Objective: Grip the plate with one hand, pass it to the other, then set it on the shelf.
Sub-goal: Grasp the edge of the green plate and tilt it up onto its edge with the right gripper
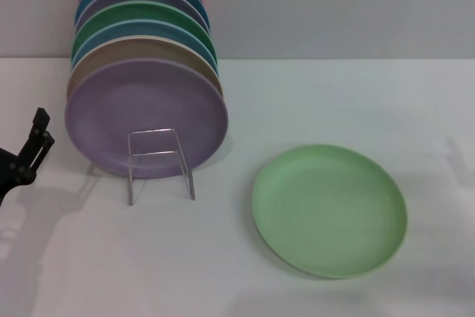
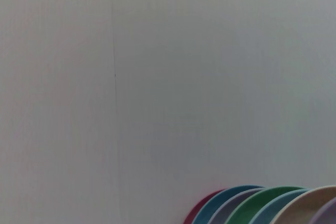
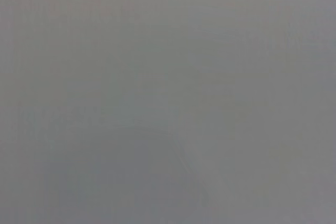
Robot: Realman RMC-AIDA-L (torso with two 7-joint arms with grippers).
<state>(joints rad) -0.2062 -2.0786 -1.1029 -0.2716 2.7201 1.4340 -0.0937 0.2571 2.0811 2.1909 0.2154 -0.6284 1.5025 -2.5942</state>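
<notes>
The light mint-green plate [image 1: 329, 209] lies flat on the white table, right of centre in the head view. The silver wire rack [image 1: 159, 162] stands left of centre, its squared front loop bare. Behind the loop several plates stand on edge in the rack, the lavender-purple plate [image 1: 145, 116] foremost. My left gripper [image 1: 30, 150] shows at the far left edge, black, held low beside the rack and well away from the mint plate. My right gripper is out of view. The right wrist view shows only a plain grey surface.
The stacked plates behind the lavender one are beige, blue, darker green [image 1: 141, 16], grey-purple, teal and red; their rims also show in the left wrist view [image 2: 262, 208]. A white wall stands behind the table. Bare table [image 1: 111, 257] lies in front of the rack.
</notes>
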